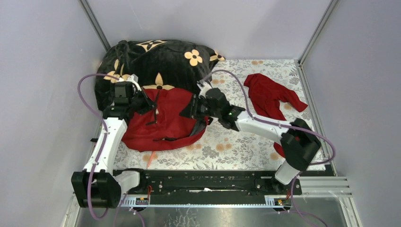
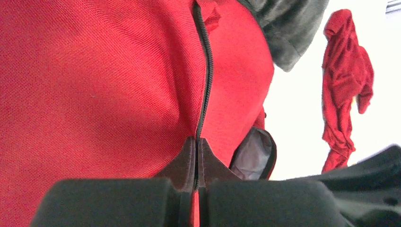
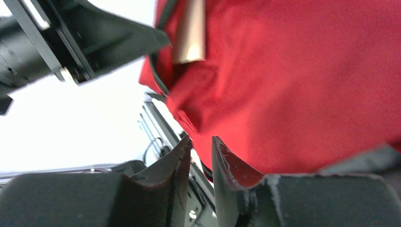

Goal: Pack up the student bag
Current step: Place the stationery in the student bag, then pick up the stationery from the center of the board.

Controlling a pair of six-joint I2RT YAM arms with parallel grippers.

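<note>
The student bag [image 1: 163, 120], a dark-red backpack, lies left of the table's middle, its top against the black flowered blanket [image 1: 156, 61]. My left gripper [image 1: 150, 105] sits on the bag's upper left. In the left wrist view it [image 2: 196, 142] is shut on the bag's black zipper line [image 2: 206, 71]. My right gripper [image 1: 190, 111] is at the bag's right edge. In the right wrist view its jaws [image 3: 201, 139] stand a narrow gap apart, with the bag's red fabric [image 3: 293, 85] just past the tips and nothing clamped.
A limp red garment [image 1: 272, 94] lies at the back right on the floral table cover [image 1: 236, 142]. A grey-lined pocket opening [image 2: 255, 156] shows on the bag. A tan zipper pull [image 3: 190, 33] hangs near the left arm [image 3: 71, 38]. Walls enclose three sides.
</note>
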